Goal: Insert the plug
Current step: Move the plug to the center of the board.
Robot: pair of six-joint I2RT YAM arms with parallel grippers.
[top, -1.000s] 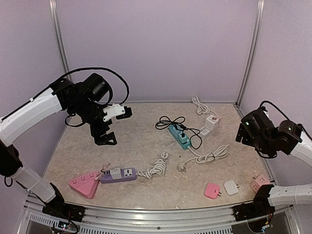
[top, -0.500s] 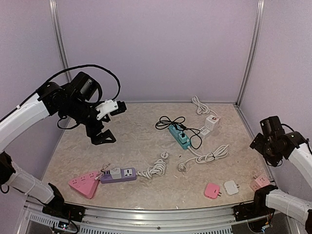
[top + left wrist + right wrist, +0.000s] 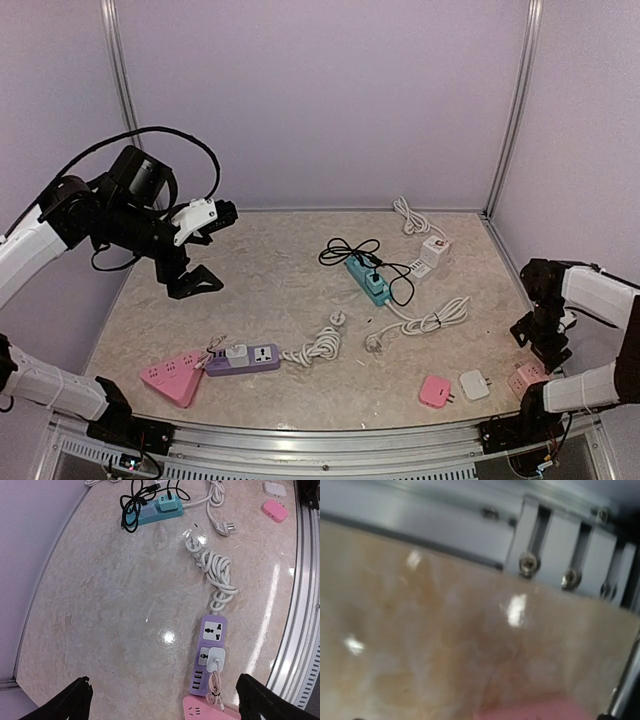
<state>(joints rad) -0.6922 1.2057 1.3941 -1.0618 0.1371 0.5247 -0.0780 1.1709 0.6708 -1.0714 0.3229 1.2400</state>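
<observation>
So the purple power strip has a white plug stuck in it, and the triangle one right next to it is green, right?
Not quite: the triangle one next to the purple power strip is pink, not green. The white plug stuck in the purple strip is right. The top external view shows it.

Bright, even light — tabletop point(image 3: 125, 605) glare — right-wrist view blurred.

A top camera overlooks the whole table point(image 3: 280, 300). The left wrist camera looks down from high, sharing the purple strip point(image 3: 243, 359). The right wrist camera hugs the tabletop, blurred.
</observation>
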